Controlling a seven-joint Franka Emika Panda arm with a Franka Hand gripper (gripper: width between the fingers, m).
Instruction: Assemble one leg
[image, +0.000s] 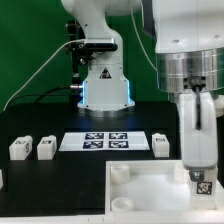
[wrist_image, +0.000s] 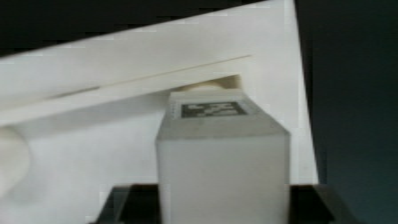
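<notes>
My gripper (image: 199, 150) is shut on a white leg (image: 201, 180), which hangs upright below the fingers with its black-and-white tag facing out. The leg stands over the corner of the large white panel (image: 150, 190) at the exterior view's right. In the wrist view the leg (wrist_image: 222, 150) fills the middle between the dark fingers (wrist_image: 128, 205), its tagged end pointing at the panel (wrist_image: 107, 100). I cannot tell whether the leg's end touches the panel. Three more legs lie on the black table: two (image: 20, 148) (image: 46, 148) at the left, one (image: 161, 143) by the marker board.
The marker board (image: 109, 141) lies flat behind the panel. The robot base (image: 105, 85) stands at the back. A raised knob (image: 120, 174) sits at the panel's corner on the exterior view's left.
</notes>
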